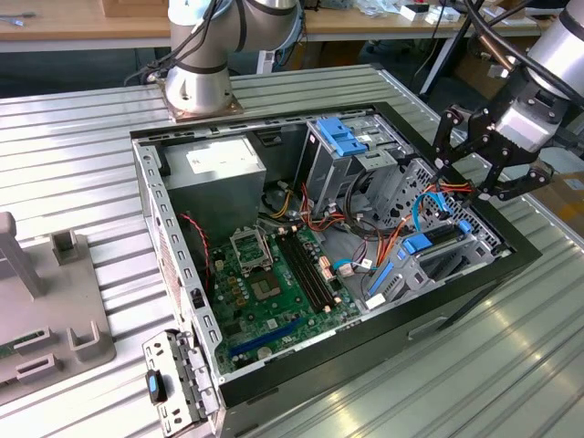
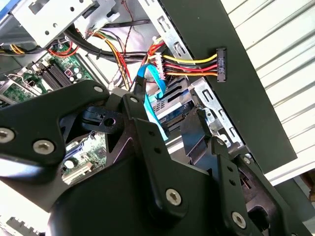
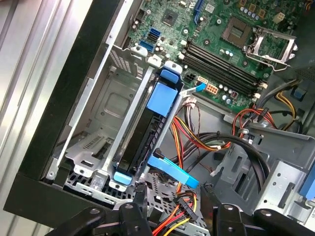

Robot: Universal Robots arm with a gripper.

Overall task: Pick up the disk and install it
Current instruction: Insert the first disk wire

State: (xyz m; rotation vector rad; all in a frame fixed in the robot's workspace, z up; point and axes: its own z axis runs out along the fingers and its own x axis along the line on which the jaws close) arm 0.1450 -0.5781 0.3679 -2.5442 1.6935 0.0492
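Note:
The disk stands on edge in the metal drive bay at the exterior view's right end of the open computer case, with its blue rail and tab showing. In the first wrist view the disk is a dark slab with a blue rail between the bay's metal walls. My gripper hangs open just above that bay with nothing between its fingers. In the wrist views the gripper straddles a flat blue data cable and a red, yellow and black power cable.
The case holds a green motherboard, a grey power-supply box and a metal cage with a blue bracket. The arm's base stands behind the case. A grey fixture lies at the exterior view's left. Loose cables crowd the bay.

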